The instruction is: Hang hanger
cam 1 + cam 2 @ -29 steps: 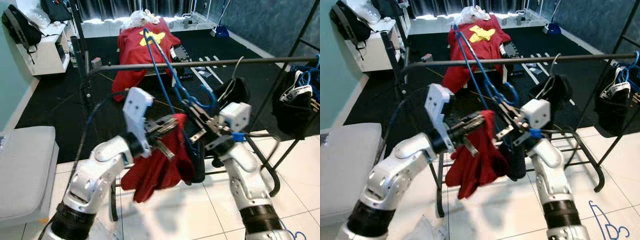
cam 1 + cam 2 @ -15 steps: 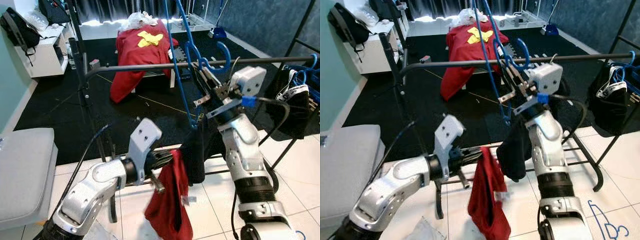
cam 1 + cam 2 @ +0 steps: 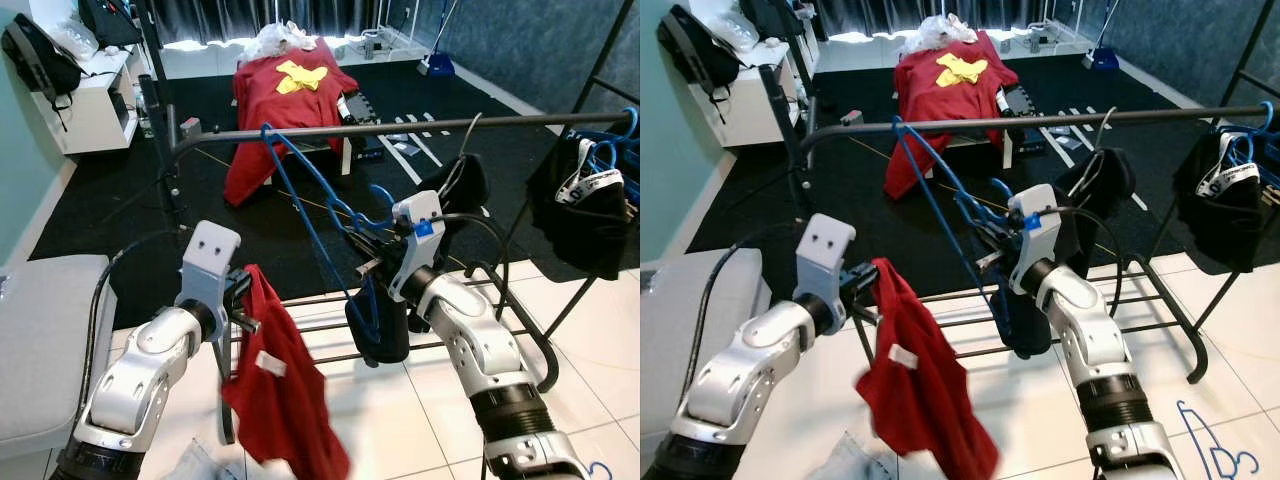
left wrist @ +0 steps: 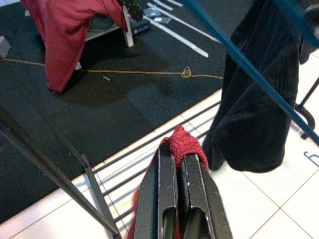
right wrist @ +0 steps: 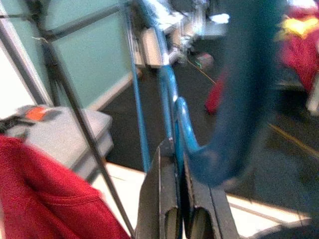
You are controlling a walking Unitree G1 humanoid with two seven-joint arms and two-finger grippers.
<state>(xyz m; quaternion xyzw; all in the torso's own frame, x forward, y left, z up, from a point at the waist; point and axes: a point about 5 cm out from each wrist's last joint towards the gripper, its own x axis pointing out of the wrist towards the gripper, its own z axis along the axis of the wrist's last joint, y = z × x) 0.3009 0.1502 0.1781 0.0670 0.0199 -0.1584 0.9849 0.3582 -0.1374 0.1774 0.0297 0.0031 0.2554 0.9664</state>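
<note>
Fingers of right gripper clamped on blue hanger near its hook, held below the rail. Left gripper pinches red cloth, hanging limp. Hanger likely light, stiff, slick; grip by the neck.

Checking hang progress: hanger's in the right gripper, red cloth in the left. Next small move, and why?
Probably raise the right gripper so the hanger's hook clears the rail. It is shut on the blue hanger near the hook, which sits below the rail, with a dark garment drooping behind it. The left gripper is shut on the red cloth, apart from the hanger.
</note>
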